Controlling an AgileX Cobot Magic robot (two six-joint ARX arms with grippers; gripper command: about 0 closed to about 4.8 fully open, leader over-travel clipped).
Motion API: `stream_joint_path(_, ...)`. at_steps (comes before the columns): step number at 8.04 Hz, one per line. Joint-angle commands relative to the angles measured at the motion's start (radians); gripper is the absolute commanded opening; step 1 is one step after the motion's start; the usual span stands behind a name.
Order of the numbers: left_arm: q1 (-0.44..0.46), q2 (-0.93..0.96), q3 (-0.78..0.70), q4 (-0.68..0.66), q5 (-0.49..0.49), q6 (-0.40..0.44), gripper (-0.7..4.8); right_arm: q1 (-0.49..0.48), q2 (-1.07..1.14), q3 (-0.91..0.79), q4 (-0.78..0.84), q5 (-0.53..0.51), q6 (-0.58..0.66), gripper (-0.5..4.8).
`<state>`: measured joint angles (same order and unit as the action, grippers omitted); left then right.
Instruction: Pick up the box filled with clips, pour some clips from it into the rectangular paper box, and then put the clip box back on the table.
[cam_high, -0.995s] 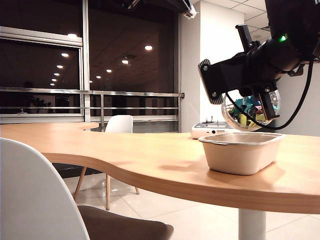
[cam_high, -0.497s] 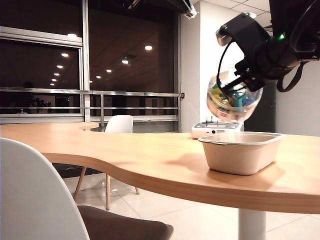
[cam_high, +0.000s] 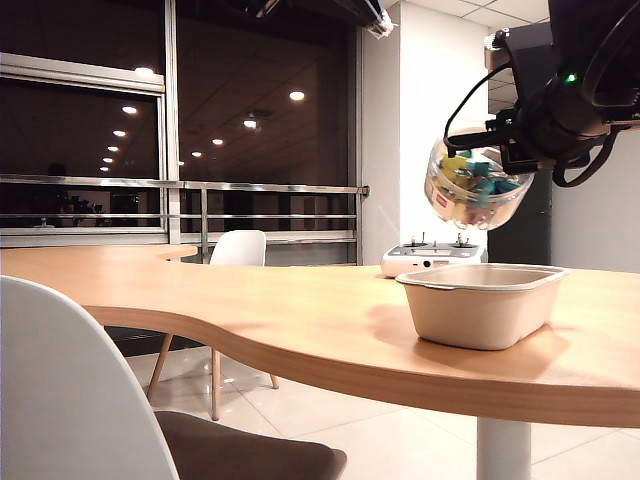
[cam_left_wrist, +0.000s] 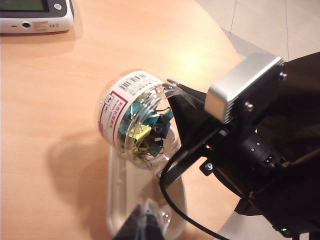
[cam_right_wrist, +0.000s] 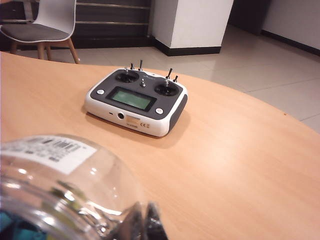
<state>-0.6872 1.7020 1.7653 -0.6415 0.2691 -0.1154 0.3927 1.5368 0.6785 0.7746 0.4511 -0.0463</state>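
The box filled with clips (cam_high: 468, 185) hangs tilted in the air above the near-left part of the rectangular paper box (cam_high: 483, 303). My right gripper (cam_high: 507, 150) is shut on its rim. Coloured clips (cam_left_wrist: 142, 130) show through the clear wall in the left wrist view, where the tub (cam_left_wrist: 135, 117) hangs over the table (cam_left_wrist: 55, 90). In the right wrist view the tub (cam_right_wrist: 55, 185) fills the corner beside my right gripper (cam_right_wrist: 150, 222). My left gripper (cam_left_wrist: 145, 222) is shut on nothing. The tray's inside shows below the tub in the left wrist view.
A white-grey remote with small joysticks (cam_high: 432, 256) lies on the table behind the tray, and also shows as the remote (cam_right_wrist: 136, 102) in the right wrist view. White chairs (cam_high: 238, 250) stand past the table's curved edge (cam_high: 300, 370).
The right wrist has rolled and the tub has turned from mouth-down over the tray to a more upright tilt. It has also risen a little and shifted left.
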Motion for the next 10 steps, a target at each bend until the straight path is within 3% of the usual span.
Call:
stream_joint_path(1, 0.0, -0.006, 0.003, 0.014, 0.005, 0.007, -0.06, -0.005, -0.013, 0.007, 0.02, 0.002, -0.655, -0.01)
stream_joint_path(2, 0.0, -0.006, 0.003, 0.014, 0.005, 0.007, -0.06, -0.003, -0.013, 0.007, 0.009, 0.0, -0.851, -0.01)
stream_joint_path(3, -0.001, -0.006, 0.003, 0.014, 0.005, 0.007, -0.06, -0.004, -0.013, 0.006, -0.018, 0.002, -1.323, -0.01)
stream_joint_path(4, -0.001, -0.006, 0.003, 0.014, 0.005, 0.007, -0.06, -0.003, -0.013, 0.007, 0.039, -0.036, -1.491, -0.02)
stream_joint_path(7, -0.001, -0.006, 0.003, 0.014, 0.025, 0.007, -0.06, 0.012, -0.013, 0.011, 0.04, -0.157, -1.772, -0.01)
stream_joint_path(8, -0.001, -0.006, 0.003, 0.012, 0.059, 0.007, -0.06, 0.068, -0.013, 0.012, 0.012, -0.193, -1.821, -0.01)
stream_joint_path(10, -0.001, -0.006, 0.003, 0.002, 0.097, 0.011, -0.06, 0.078, 0.003, 0.011, -0.031, -0.206, -1.825, -0.02)
